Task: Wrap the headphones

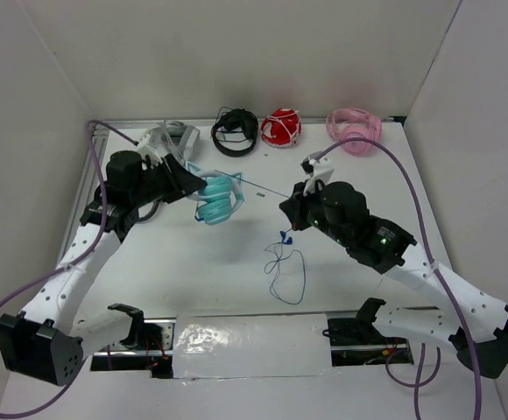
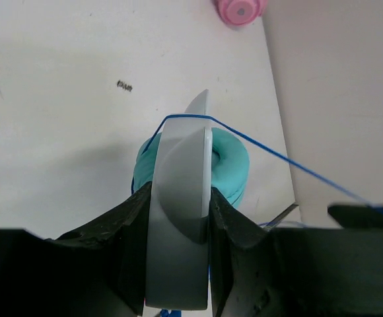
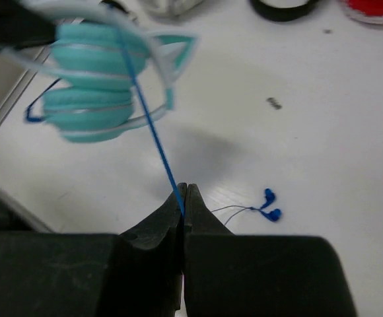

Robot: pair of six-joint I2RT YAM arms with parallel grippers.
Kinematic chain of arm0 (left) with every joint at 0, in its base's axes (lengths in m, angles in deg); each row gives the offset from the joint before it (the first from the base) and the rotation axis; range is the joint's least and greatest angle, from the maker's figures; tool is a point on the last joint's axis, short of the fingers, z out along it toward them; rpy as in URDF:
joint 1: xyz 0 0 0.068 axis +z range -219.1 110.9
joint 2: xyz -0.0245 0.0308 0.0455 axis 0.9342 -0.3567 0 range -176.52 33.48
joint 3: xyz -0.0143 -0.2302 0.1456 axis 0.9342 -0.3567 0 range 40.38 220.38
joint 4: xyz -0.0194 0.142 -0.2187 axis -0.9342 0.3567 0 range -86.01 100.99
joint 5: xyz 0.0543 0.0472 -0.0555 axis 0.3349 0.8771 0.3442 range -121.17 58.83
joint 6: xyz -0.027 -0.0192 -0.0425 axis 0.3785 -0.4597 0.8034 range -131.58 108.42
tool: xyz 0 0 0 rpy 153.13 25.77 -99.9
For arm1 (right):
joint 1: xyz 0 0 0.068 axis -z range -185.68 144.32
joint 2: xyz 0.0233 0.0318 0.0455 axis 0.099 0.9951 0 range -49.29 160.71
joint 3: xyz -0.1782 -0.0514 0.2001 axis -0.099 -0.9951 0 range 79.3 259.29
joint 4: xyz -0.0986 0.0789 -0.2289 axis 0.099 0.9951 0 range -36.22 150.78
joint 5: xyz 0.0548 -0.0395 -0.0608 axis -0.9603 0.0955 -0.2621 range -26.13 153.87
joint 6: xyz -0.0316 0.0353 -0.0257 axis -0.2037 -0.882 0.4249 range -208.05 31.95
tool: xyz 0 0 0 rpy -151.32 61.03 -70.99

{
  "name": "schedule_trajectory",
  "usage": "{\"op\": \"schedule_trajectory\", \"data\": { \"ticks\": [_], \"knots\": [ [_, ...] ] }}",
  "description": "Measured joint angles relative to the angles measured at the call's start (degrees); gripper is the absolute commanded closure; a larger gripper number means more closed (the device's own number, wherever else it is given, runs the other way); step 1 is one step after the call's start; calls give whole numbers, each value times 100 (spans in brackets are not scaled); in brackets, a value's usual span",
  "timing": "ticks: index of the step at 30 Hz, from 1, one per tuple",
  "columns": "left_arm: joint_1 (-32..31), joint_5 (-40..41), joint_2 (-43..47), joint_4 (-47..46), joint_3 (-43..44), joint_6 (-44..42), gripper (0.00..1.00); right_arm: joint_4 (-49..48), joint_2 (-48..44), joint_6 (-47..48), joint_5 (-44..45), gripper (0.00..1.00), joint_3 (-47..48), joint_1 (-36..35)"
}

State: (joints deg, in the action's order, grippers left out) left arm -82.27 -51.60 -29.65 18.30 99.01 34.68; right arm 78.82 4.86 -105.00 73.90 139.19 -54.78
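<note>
Now the left gripper (image 1: 199,185) holds the headphones (image 1: 220,200) by the band above the counter's (image 1: 236,271) left side, and the right gripper (image 3: 183,198) pinches their blue cable (image 1: 264,186) so tight that a hard pull could snap it.

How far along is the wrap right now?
Early. Done: the left gripper clamps the headphones by the headband, and one run of cable crosses over the band. In hand: the right gripper pinches that cable, taut. Left: a long slack tail lies loose on the table, unwound.
</note>
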Motion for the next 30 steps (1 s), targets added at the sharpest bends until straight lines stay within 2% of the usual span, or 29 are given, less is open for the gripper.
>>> {"op": "schedule_trajectory", "data": {
  "ticks": [5,11,22,30],
  "knots": [
    [50,-437,918,-603,-800,-612,100,79,-61,-267,457,100,55,824],
    [79,-1211,1554,-1178,-1464,-1123,100,186,-105,-308,31,100,136,1733],
    [190,-2114,1777,-1764,-1888,-1755,100,267,39,-319,-374,100,190,2328],
    [190,-2732,1950,-1998,-2041,-2020,100,402,1088,-286,-511,100,671,2835]
  ]
}}
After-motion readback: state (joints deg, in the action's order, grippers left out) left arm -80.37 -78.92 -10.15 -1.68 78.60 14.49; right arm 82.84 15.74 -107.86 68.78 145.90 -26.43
